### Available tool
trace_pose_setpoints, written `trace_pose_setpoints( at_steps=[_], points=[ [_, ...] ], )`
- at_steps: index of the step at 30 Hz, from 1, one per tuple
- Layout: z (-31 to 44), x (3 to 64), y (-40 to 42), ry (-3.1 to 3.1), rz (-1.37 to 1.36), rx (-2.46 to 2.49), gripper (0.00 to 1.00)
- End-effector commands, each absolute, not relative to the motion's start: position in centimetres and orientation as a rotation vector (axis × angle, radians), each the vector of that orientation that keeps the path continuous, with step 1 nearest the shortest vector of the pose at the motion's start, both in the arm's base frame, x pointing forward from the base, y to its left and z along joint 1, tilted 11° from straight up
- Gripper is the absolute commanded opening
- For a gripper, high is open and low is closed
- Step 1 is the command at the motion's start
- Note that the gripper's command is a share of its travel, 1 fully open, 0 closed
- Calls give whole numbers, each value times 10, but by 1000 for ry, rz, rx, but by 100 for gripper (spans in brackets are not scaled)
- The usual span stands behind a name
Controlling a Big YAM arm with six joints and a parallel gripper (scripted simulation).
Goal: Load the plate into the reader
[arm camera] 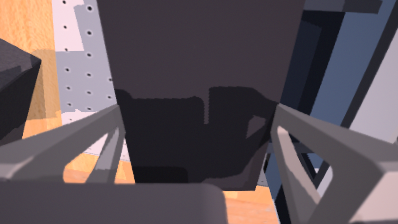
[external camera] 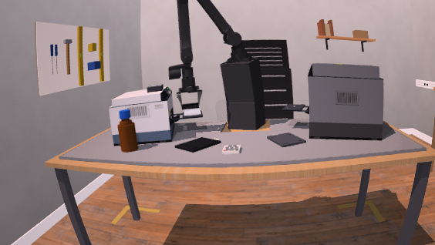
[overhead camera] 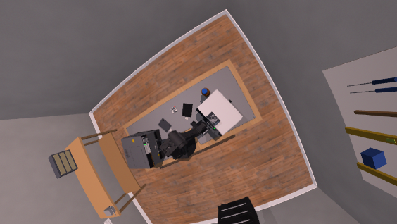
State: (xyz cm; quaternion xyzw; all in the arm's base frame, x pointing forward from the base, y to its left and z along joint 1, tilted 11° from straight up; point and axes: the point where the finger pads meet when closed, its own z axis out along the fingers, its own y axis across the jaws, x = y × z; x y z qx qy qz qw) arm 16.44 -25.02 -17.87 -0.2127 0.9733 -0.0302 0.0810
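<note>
Arm: the black arm [overhead camera: 177, 139] [external camera: 183, 32] reaches from its pedestal [external camera: 244, 94] toward the white-and-blue dispenser [overhead camera: 222, 110] [external camera: 143, 119] [arm camera: 329, 65], forearm hanging nearly upright.
End effector: the end effector [overhead camera: 201, 127] [external camera: 190, 106] [arm camera: 197, 112] points down beside the dispenser, fingers wide apart and clamped on opposite edges of a flat piece [external camera: 192, 112] [arm camera: 200, 55].
Plate and lid: at the dispenser's stage side, in the grip; whether the piece is lid alone or lid with plate, I cannot tell.
Bottle: the blue-capped brown bottle [overhead camera: 205, 91] [external camera: 127, 135] stands upright near the dispenser, away from the fingers.
Pads: a black pad [overhead camera: 187, 110] [external camera: 197, 144] and a grey pad [overhead camera: 165, 125] [external camera: 286, 139] lie apart on the desk [overhead camera: 225, 79] [external camera: 254, 156]; names unreadable.
Reader: the dark grey reader [overhead camera: 141, 149] [external camera: 345, 104] stands beyond the pedestal, its stage [external camera: 295, 107] jutting inward.
</note>
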Motion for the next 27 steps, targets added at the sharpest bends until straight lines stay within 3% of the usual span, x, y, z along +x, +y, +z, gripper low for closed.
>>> trace_pose_setpoints(
  at_steps=[1,27],
  points=[
    [-173,181,-244,2926,-89,-579,85],
    [-175,240,-223,2928,-107,-539,85]
  ],
)
